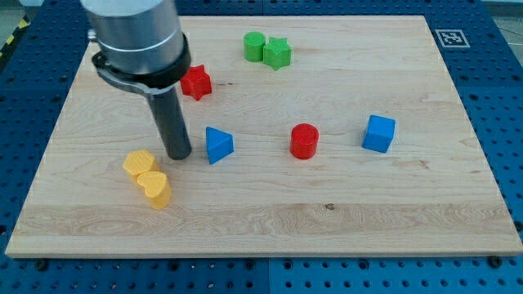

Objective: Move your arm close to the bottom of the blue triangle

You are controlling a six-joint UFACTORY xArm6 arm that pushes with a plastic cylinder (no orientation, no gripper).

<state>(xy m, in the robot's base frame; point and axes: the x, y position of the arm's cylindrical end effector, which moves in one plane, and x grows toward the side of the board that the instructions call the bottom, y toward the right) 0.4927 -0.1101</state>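
The blue triangle (pixel 218 144) lies on the wooden board (pixel 327 204), left of the middle. My tip (pixel 179 155) rests on the board just to the view's left of the triangle, a small gap apart from its left edge. The dark rod rises from the tip up to the arm's grey body at the view's top left.
A red star (pixel 196 82) sits partly behind the arm. A green cylinder (pixel 254 46) and a green star (pixel 277 53) touch near the top. A red cylinder (pixel 304 140) and a blue cube (pixel 378 133) lie right. A yellow hexagon (pixel 139 164) and a yellow heart (pixel 155 189) lie at lower left.
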